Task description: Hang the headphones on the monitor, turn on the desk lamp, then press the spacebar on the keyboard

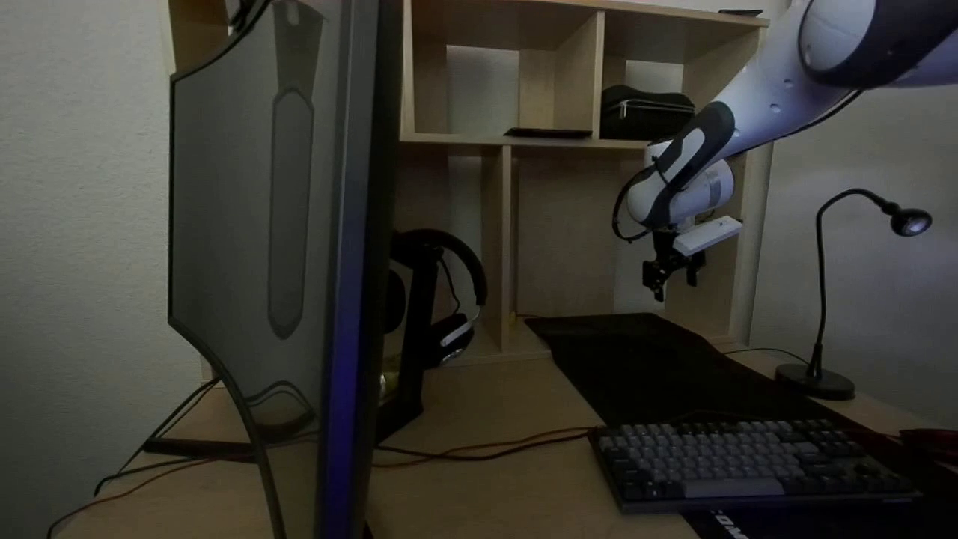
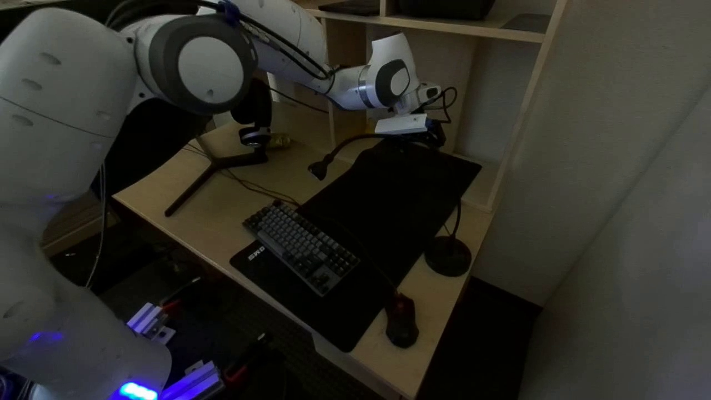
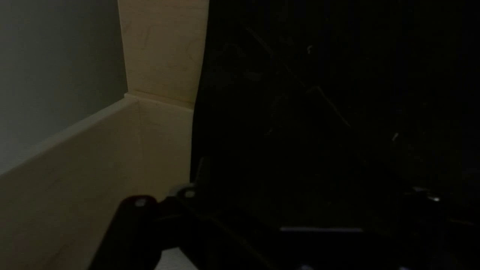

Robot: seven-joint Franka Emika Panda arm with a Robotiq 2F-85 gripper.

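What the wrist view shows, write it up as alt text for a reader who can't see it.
An open black gripper, holding nothing that can be made out, stretches along the bottom of a very dark picture, above a black mat. Pale wood borders the mat on the left, with a grey wall at upper left.

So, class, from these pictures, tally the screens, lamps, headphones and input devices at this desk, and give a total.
Screens: 1, the monitor
Lamps: 1, the desk lamp
Headphones: 1 pair
Input devices: 2, the keyboard and the mouse
Total: 5
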